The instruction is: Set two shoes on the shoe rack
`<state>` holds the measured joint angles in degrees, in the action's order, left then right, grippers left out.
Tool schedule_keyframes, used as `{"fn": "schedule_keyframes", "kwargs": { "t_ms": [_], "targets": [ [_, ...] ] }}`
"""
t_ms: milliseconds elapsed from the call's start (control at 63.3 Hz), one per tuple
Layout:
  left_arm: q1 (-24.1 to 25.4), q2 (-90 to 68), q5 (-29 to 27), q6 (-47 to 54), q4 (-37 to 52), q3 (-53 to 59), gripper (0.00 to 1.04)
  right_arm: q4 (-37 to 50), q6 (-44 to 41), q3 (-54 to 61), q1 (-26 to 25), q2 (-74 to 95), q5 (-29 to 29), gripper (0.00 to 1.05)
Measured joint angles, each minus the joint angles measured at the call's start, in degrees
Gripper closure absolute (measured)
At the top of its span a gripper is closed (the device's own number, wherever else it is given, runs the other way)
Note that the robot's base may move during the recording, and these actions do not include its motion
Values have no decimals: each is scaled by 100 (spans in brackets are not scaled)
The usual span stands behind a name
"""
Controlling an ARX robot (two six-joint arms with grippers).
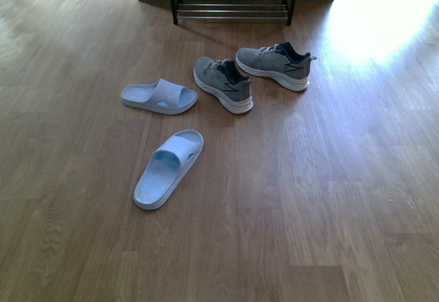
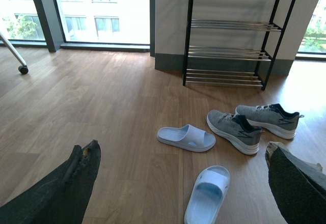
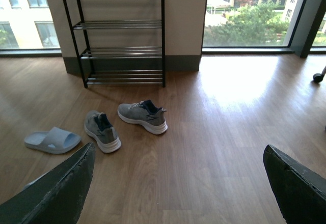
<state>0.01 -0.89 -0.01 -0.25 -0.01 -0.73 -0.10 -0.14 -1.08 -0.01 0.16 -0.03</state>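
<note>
Two grey knit shoes with white soles rest on the wood floor in front of the rack: one [image 1: 223, 84] [image 2: 234, 130] [image 3: 102, 131] nearer the slippers, the other [image 1: 274, 67] [image 2: 268, 119] [image 3: 142, 116] to its right. The black shoe rack [image 1: 233, 0] [image 2: 232, 35] [image 3: 119, 33] with silver bars stands against the wall, its tiers bare. My left gripper [image 2: 183, 155] is open, well short of the shoes, above the floor. My right gripper [image 3: 178, 155] is open too, with only bare floor between its fingers. Neither arm shows in the front view.
Two pale blue slippers lie left of the shoes: one [image 1: 159, 97] [image 2: 186, 137] [image 3: 52, 140] beside the nearer shoe, one [image 1: 169, 168] [image 2: 207, 195] closer to me. Large windows flank the wall behind the rack. A caster wheel [image 2: 23, 70] stands far left.
</note>
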Motion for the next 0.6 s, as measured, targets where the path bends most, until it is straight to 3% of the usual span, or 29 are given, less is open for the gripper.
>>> {"fn": "schedule_keyframes", "kwargs": {
  "t_ms": [601],
  "targets": [
    [0,0,-7,0,0,0,9,0,0,0,0,2,-2,9]
  ]
}}
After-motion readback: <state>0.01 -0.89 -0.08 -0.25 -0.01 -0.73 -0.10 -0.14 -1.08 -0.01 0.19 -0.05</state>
